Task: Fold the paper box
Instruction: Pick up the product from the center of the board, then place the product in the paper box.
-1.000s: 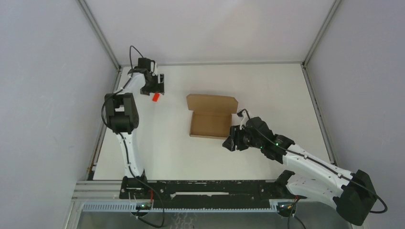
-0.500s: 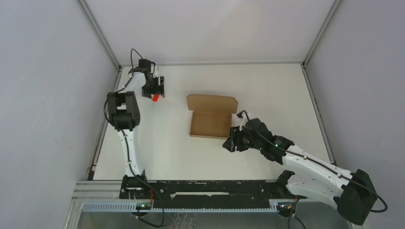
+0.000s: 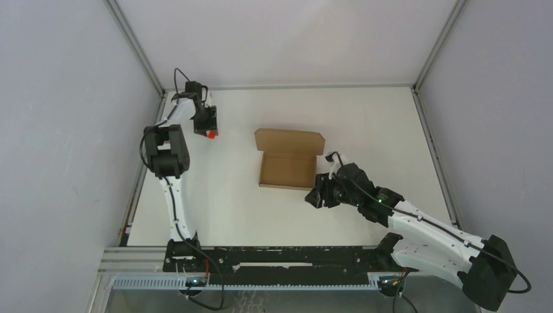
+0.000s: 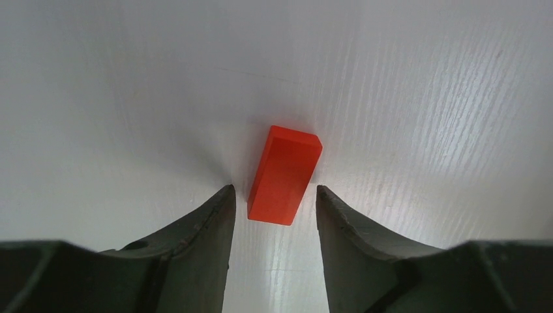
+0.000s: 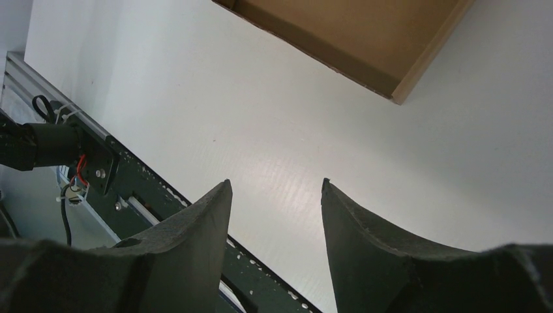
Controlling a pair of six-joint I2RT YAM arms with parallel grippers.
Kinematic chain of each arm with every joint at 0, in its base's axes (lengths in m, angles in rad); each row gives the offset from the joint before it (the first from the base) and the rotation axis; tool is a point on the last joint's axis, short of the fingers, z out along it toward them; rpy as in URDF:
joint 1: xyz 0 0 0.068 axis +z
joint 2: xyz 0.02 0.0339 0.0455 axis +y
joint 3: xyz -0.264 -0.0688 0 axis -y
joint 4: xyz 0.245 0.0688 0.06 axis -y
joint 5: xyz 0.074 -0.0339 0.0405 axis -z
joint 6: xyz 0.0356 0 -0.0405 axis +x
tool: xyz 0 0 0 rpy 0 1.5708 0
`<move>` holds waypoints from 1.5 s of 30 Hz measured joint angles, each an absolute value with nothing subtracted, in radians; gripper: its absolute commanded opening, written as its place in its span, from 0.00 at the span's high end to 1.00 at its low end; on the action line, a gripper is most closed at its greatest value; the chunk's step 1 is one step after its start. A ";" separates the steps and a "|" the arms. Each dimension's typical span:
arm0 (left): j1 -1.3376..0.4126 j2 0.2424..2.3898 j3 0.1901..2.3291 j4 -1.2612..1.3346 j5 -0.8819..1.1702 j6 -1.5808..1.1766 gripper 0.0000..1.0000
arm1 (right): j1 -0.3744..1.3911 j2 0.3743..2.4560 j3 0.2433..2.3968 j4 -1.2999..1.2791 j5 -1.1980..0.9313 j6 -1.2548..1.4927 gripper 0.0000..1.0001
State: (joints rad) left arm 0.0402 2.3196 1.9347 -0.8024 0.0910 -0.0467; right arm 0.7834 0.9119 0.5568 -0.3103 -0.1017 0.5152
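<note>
The paper box (image 3: 287, 160) lies mid-table as an open brown cardboard tray with its lid flap laid flat behind it. One corner of the paper box (image 5: 365, 39) shows at the top of the right wrist view. My right gripper (image 3: 315, 196) hovers just off the box's near right corner, and in its own view the gripper (image 5: 275, 184) stands open with only bare table between the fingers. At the far left, my left gripper (image 3: 209, 130) is down over a small red block (image 3: 212, 135). The block (image 4: 285, 174) lies between the fingertips of that gripper (image 4: 272, 190), with a gap on each side.
A black rail (image 3: 280, 257) with the arm bases runs along the near table edge, and it also shows low on the left as the rail (image 5: 98, 163). Grey walls and metal frame posts (image 3: 134, 45) close in the table on three sides.
My left gripper has shifted slightly left and down onto the red block, and its jaws have narrowed around it. The right arm and the box have hardly moved.
</note>
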 measured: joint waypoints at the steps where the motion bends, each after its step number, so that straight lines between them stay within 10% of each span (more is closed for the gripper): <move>1: 0.040 2.320 1.935 -0.804 0.090 -0.048 0.49 | 0.783 0.908 0.557 -0.310 -0.101 0.515 0.39; 27: -0.023 2.263 1.855 -0.794 -0.055 -0.120 0.65 | 0.785 0.797 0.557 -0.342 -0.083 0.530 0.39; 45: -0.432 1.343 1.005 -0.615 -0.141 -0.451 0.63 | 0.785 0.628 0.641 -0.505 -0.006 0.539 0.38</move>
State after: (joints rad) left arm -0.4316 1.3426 1.0050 -0.6151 -0.1406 -0.4515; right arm 0.7853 0.6277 0.6411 -0.5045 -0.0059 0.5388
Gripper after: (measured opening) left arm 0.365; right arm 0.618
